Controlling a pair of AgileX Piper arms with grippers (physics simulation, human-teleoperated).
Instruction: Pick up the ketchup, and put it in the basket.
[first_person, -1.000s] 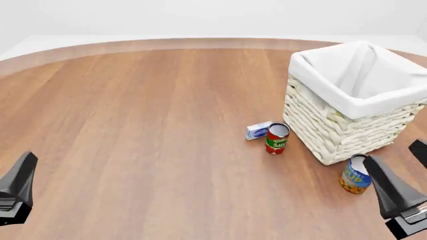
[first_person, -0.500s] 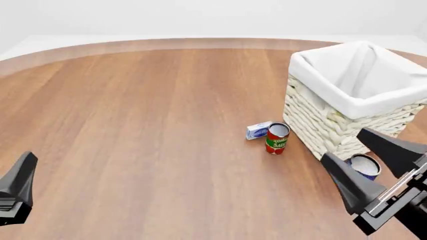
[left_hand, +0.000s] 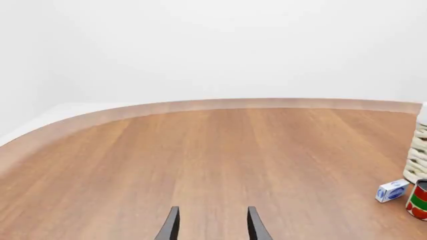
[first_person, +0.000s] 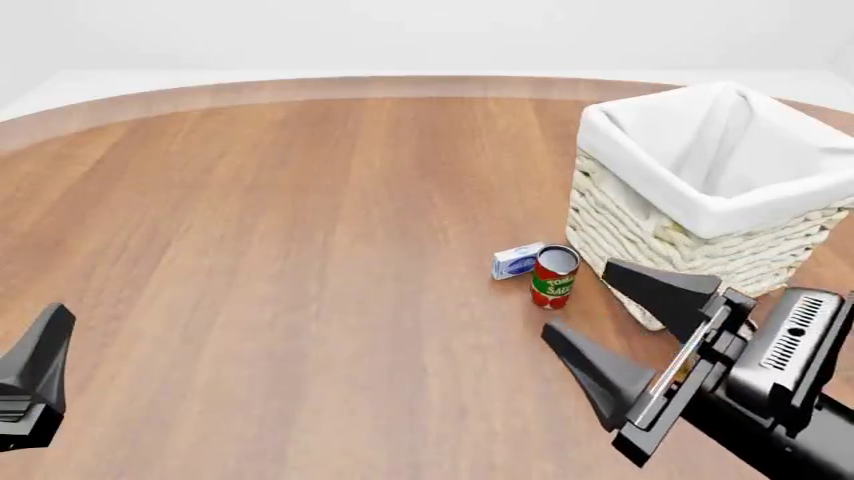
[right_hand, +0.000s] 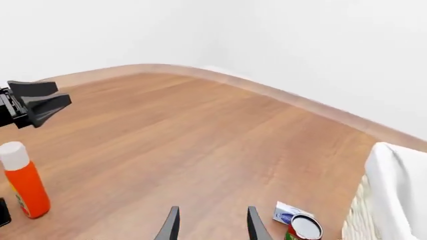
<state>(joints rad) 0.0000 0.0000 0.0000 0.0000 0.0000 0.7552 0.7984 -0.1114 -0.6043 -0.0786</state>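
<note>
The ketchup (right_hand: 24, 186), an orange-red bottle with a white cap, stands upright on the table and shows only in the right wrist view, off to one side of the fingers; it is out of the front view. The basket (first_person: 667, 250), cream wicker with a white liner, stands at the right; its liner edge shows in the right wrist view (right_hand: 393, 200). My right gripper (first_person: 577, 297) is open and empty, in front of the basket, pointing left. My left gripper (first_person: 40, 375) is at the lower left; the left wrist view (left_hand: 213, 210) shows it open and empty.
A red-and-green tomato sauce can (first_person: 554, 277) and a small white-blue box (first_person: 517, 260) sit just left of the basket, close to my right gripper's fingertips. My left gripper also shows in the right wrist view (right_hand: 37, 102). The wooden table (first_person: 294, 250) curves away at the back.
My right arm has swung left and turned across the front of the basket, and now hides the blue can that stood there. My left arm has not moved.
</note>
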